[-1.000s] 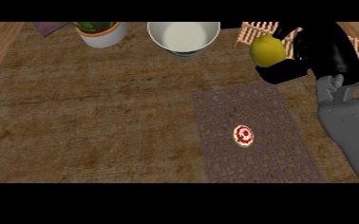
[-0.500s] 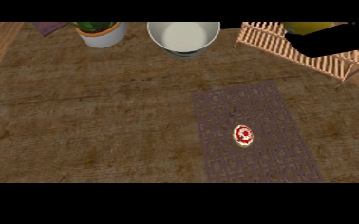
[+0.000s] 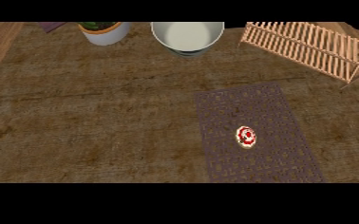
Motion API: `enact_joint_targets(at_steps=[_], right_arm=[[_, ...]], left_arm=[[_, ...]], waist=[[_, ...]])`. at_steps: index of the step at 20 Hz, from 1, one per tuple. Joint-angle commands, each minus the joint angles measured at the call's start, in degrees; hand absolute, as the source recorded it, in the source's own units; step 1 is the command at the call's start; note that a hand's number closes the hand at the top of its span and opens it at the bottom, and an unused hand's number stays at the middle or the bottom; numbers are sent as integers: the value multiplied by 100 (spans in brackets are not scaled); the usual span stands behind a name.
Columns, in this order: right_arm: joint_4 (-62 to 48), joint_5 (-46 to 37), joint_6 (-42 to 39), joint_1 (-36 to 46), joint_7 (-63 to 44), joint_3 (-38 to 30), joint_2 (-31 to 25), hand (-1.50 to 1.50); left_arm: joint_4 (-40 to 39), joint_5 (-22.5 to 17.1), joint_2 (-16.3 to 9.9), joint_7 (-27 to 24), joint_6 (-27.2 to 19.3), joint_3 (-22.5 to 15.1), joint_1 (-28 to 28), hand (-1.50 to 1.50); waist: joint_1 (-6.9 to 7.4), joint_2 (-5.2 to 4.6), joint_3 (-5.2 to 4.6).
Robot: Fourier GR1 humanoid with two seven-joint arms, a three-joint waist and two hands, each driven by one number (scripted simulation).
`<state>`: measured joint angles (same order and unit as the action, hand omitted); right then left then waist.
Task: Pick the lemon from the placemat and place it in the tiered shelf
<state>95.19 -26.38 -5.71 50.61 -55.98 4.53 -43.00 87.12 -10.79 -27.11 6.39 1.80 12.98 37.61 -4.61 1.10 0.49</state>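
The head view shows the wooden counter (image 3: 91, 118) with the dark placemat (image 3: 256, 133) bearing only a small red-and-white item (image 3: 245, 136); a white bowl (image 3: 187, 37) and a potted plant (image 3: 104, 31) stand along the far edge, and the slatted tiered shelf (image 3: 305, 45) sits at upper right. Neither hand is in view, so their state cannot be told. No lemon is visible, on the mat or the shelf. The placing step is probably done or ending; confirmation needs another look. A second ago the right hand held the lemon beside the shelf; both have since left the view.
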Motion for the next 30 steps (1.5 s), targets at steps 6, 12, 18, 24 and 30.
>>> enact_joint_targets(at_steps=[6, 12, 18, 24, 30], right_arm=[[-580, -81, -439, 299, -58, -100, -482, 150], [-1102, -230, -527, 422, 175, -121, -753, 150], [-1577, -283, -283, 302, 499, -271, -740, 150], [-2109, -232, -6, 311, 772, -499, -617, 150], [-2741, -454, 421, 148, 838, -693, -626, -150]], left_arm=[[639, -195, 379, -408, 82, -290, -1603, 0], [652, -128, 423, -397, 199, -251, -1722, 0], [625, -31, 535, -297, 207, -229, -1867, 0], [562, 39, 614, -276, 283, -176, -1962, 0], [579, 105, 680, -246, 405, -122, -1972, 0]], waist=[[2, -103, -81], [101, -145, -76], [94, -179, -60], [147, -192, -58], [151, -214, -53]])
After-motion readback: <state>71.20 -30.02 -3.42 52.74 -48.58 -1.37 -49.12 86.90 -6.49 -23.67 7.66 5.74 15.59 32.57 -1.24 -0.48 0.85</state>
